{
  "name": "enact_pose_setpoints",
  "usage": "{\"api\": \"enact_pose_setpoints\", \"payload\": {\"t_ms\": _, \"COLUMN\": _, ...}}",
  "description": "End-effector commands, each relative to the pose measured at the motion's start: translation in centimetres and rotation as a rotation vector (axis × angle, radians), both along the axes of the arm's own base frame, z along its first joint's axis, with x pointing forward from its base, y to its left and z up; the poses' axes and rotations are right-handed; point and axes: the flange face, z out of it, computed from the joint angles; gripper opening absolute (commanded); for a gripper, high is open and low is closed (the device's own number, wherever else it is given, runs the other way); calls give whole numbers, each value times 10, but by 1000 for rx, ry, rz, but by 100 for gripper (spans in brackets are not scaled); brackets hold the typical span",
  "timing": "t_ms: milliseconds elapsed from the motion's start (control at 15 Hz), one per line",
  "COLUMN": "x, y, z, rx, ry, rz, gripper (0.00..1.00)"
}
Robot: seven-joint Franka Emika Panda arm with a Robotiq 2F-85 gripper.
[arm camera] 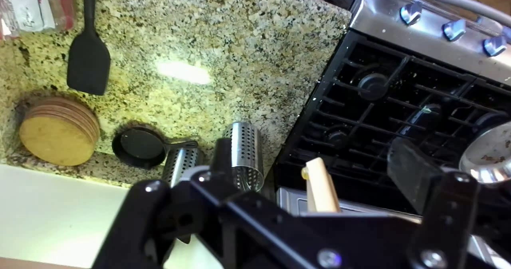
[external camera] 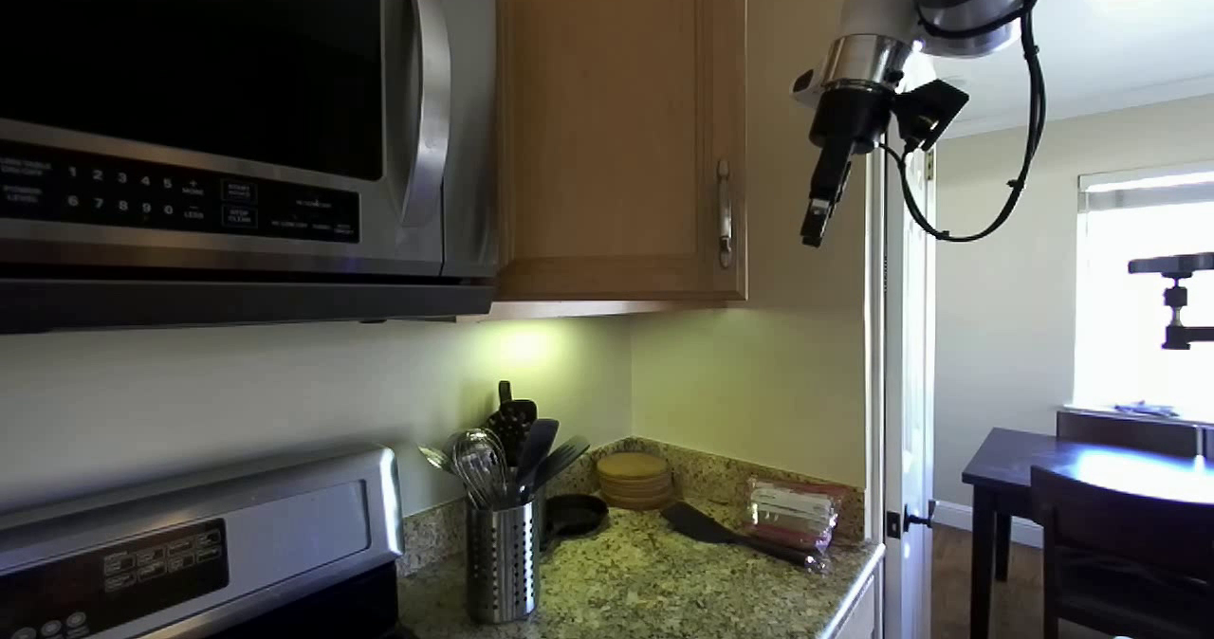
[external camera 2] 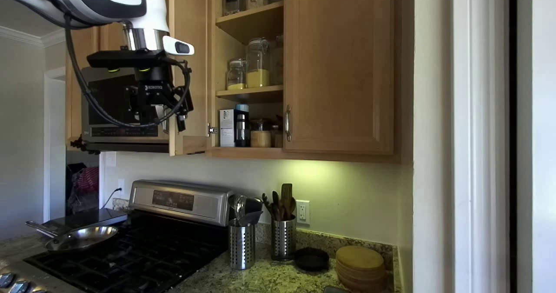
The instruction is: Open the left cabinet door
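Note:
The left cabinet door point(external camera: 607, 127) is tan with its silver handle point(external camera: 726, 212) at the lower right. In an exterior view the door point(external camera 2: 194, 67) stands swung open, inner face toward the camera, with shelves exposed beside it. My gripper point(external camera: 814, 224) points down, a little apart from the door's free edge. In an exterior view the gripper point(external camera 2: 159, 121) overlaps that edge. In the wrist view the gripper point(arm camera: 315, 157) is open, fingers wide apart, and the door's lower corner point(arm camera: 321, 185) shows between them. No contact shows. The handle is hidden in the wrist view.
The twin door point(external camera 2: 339, 67) is closed, handle at its lower left. The steel microwave point(external camera: 190, 193) is beside the open door. Jars point(external camera 2: 258, 62) stand on the shelves. Below are the stove point(external camera 2: 130, 245), utensil holders point(external camera 2: 242, 245) and a black spatula point(arm camera: 88, 63) on the granite counter.

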Motion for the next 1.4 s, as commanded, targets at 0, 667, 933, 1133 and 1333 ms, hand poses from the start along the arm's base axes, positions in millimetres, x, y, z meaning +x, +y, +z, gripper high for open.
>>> {"api": "enact_pose_setpoints", "payload": {"t_ms": 0, "x": 23, "y": -14, "z": -3, "rx": -33, "ry": -66, "rz": -106, "gripper": 100}}
{"api": "enact_pose_setpoints", "payload": {"t_ms": 667, "x": 113, "y": -16, "z": -14, "rx": -138, "ry": -300, "rz": -174, "gripper": 100}}
{"api": "enact_pose_setpoints", "payload": {"t_ms": 933, "x": 119, "y": -4, "z": -15, "rx": -119, "ry": -276, "rz": -149, "gripper": 100}}
{"api": "enact_pose_setpoints", "payload": {"t_ms": 1133, "x": 112, "y": 13, "z": -10, "rx": -99, "ry": -281, "rz": -114, "gripper": 100}}
{"api": "enact_pose_setpoints", "payload": {"t_ms": 1333, "x": 106, "y": 38, "z": -7, "rx": -68, "ry": -287, "rz": -55, "gripper": 100}}
